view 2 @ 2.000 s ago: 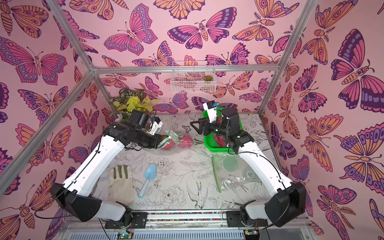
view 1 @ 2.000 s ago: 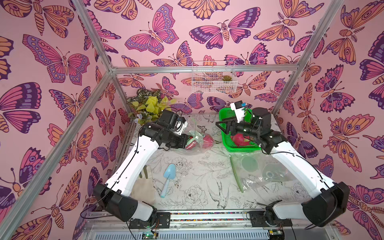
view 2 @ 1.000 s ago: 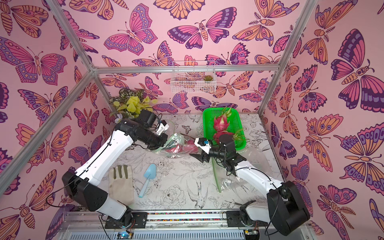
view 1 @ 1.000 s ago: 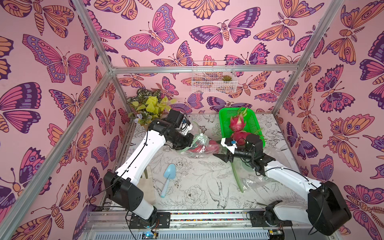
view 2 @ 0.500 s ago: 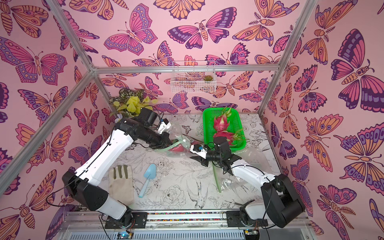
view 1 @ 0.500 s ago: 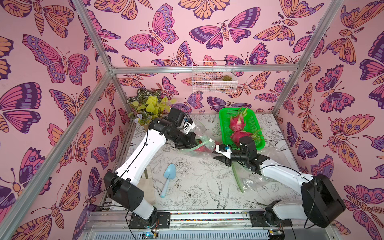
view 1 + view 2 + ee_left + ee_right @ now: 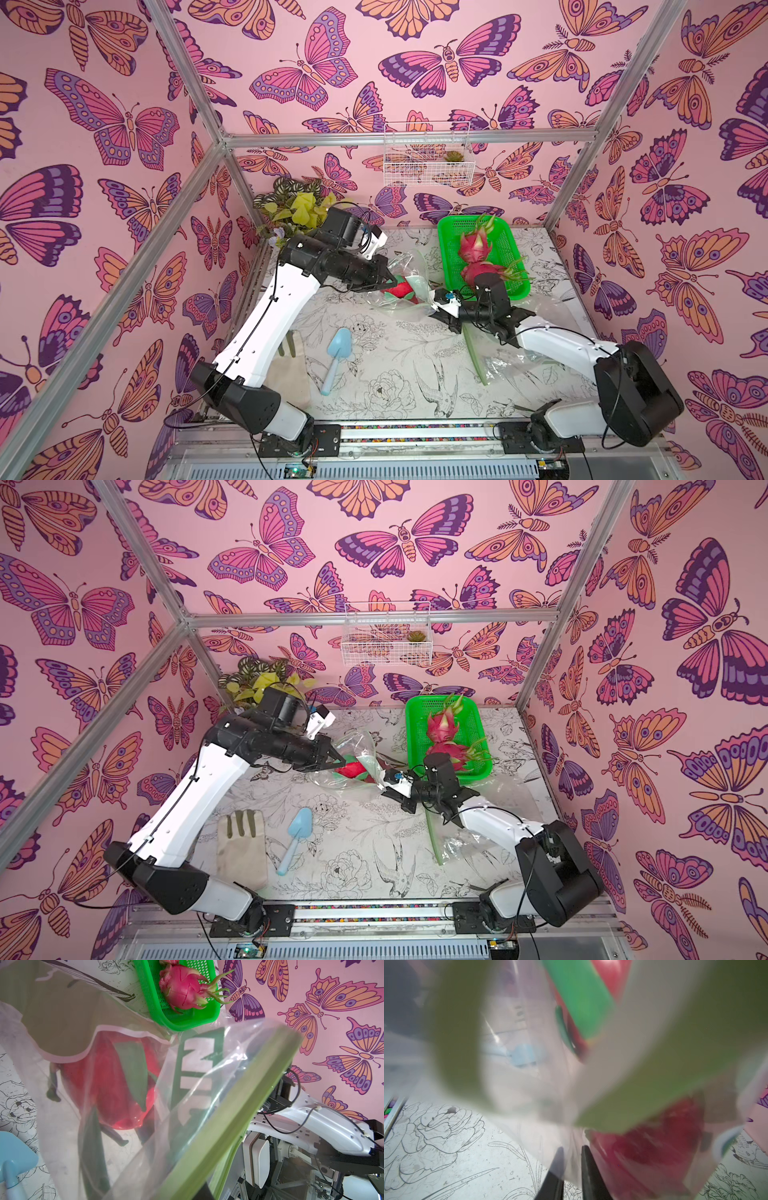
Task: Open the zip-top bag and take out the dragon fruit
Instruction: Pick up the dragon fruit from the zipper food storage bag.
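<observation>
Dragon fruit sits inside the zip-top bag, between both tools. Right tool, nearly closed, seems to pinch the bag's film; left tool, shut, holds its far side. Next: spread the mouth, reach the fruit

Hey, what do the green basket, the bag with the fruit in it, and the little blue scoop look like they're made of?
Green basket: rigid moulded plastic, glossy, with a perforated mesh wall.
Bag: thin clear plastic film, wrinkled and shiny, with a green zip strip; the dragon fruit shows through it.
Blue scoop: probably plastic, smooth, matte and uniformly pale blue.
</observation>
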Robot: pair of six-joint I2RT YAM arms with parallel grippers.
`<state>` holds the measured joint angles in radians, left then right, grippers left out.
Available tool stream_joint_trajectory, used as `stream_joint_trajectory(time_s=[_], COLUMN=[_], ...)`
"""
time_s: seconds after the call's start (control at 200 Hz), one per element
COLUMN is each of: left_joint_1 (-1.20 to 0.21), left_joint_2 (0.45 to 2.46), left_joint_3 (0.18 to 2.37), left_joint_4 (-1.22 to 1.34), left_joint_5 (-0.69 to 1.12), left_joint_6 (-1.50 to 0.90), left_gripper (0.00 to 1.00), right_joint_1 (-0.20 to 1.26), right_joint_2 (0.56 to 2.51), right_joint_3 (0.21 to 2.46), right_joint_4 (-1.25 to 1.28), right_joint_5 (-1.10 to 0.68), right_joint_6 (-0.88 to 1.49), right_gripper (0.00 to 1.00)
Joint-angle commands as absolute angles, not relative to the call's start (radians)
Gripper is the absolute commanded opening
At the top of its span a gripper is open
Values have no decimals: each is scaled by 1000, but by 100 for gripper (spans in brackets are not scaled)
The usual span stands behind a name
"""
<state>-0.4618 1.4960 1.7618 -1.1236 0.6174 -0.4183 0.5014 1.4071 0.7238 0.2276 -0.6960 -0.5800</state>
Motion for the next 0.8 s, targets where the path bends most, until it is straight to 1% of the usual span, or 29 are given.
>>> stream_joint_trajectory(time_s=[0.0, 0.115, 0.185, 0.23, 0.29, 0.381, 0.471, 0.646, 0.796], left_joint_1=[-453, -450, -450, -448, -445, -457, -461, -449, -459], left_joint_2=[1433, 1419, 1400, 1395, 1394, 1393, 1393, 1428, 1436], left_joint_3=[1808, 1801, 1779, 1753, 1712, 1655, 1638, 1660, 1675], left_joint_4=[-1042, -1018, -1012, -994, -964, -928, -934, -1017, -1023], left_joint_5=[668, 720, 665, 680, 691, 662, 658, 653, 637], left_joint_6=[-428, -442, -453, -456, -484, -519, -487, -396, -378], left_gripper=[0, 0, 0, 0, 0, 0, 0, 0, 0], right_joint_1=[505, 505, 505, 505, 505, 503, 493, 470, 466], right_joint_2=[1419, 1423, 1422, 1416, 1400, 1354, 1285, 1152, 1117], right_joint_3=[749, 747, 749, 750, 752, 775, 779, 782, 832], right_joint_4=[180, 177, 179, 181, 181, 138, 101, 72, 35], right_joint_5=[-670, -663, -663, -665, -670, -659, -656, -673, -690], right_joint_6=[-586, -583, -575, -561, -544, -497, -468, -396, -319], right_gripper=[17, 17, 18, 20, 25, 41, 47, 51, 54])
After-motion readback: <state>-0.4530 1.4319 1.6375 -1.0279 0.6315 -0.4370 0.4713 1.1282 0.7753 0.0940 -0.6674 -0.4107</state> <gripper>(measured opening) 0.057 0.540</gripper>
